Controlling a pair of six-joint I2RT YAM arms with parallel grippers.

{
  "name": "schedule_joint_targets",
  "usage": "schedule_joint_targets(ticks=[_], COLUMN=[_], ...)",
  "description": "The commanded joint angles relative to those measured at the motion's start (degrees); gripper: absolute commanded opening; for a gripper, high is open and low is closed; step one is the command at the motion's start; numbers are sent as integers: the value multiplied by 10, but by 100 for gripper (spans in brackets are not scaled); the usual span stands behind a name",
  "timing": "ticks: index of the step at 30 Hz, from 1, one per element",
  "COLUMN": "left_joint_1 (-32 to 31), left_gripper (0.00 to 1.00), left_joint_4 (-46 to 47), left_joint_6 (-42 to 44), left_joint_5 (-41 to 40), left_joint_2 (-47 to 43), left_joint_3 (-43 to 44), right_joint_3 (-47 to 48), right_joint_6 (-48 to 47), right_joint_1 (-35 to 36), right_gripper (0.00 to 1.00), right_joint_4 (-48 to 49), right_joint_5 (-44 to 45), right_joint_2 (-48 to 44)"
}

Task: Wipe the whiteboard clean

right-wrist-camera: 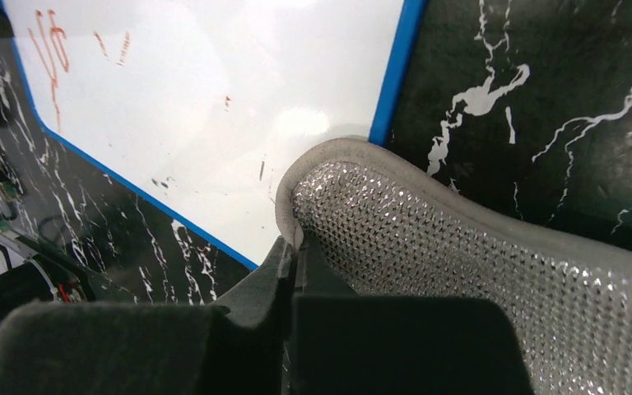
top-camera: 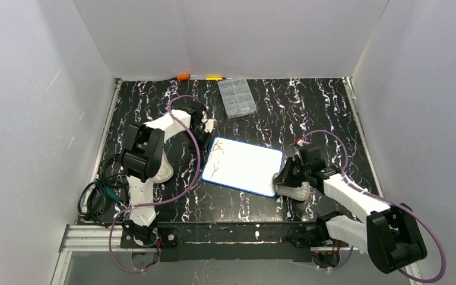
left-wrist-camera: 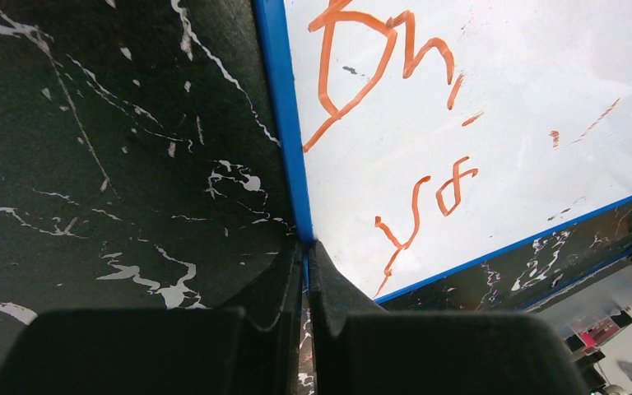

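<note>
Table [top-camera: 332,119], black marbled; whiteboard [top-camera: 246,163] flat at its centre; grey mesh cloth [right-wrist-camera: 461,271] clamped in my right gripper [right-wrist-camera: 295,263] at the board's right edge; my left gripper [left-wrist-camera: 306,271] pinching its blue rim; orange scribbles [left-wrist-camera: 362,66] at its left end.

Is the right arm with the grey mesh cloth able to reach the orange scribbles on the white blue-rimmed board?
Probably yes: the right gripper, shut on the grey mesh cloth, sits at the whiteboard edge, with bare board between it and the orange scribbles. The left gripper only pinches the rim.
</note>
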Motion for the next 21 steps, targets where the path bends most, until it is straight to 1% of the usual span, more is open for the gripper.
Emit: schedule_joint_targets(ticks=[1,8,10,13,16,18,21], left_joint_1=[-6,-6,-6,-6,-6,-7,-6], left_gripper=[0,0,0,0,0,0,0], left_joint_4=[-10,-12,-11,-11,-11,-12,-15], left_joint_6=[23,23,23,23,22,21,20], left_joint_5=[-43,-31,-27,-24,-25,-30,-30], left_joint_2=[25,24,24,26,28,30,32], left_joint_3=[-18,-19,-20,-21,-21,-18,-14], right_joint_3=[12,-6,0,5,1,20,56], right_joint_6=[-7,36,40,63,107,125,132], right_joint_1=[-1,10,32,84,146,182,199], right_gripper=[1,1,1,1,1,1,1], right_joint_4=[-6,100,111,157,249,293,305], right_joint_5=[-22,-37,-21,4,40,57,68], right_joint_2=[31,92,113,156,208,256,295])
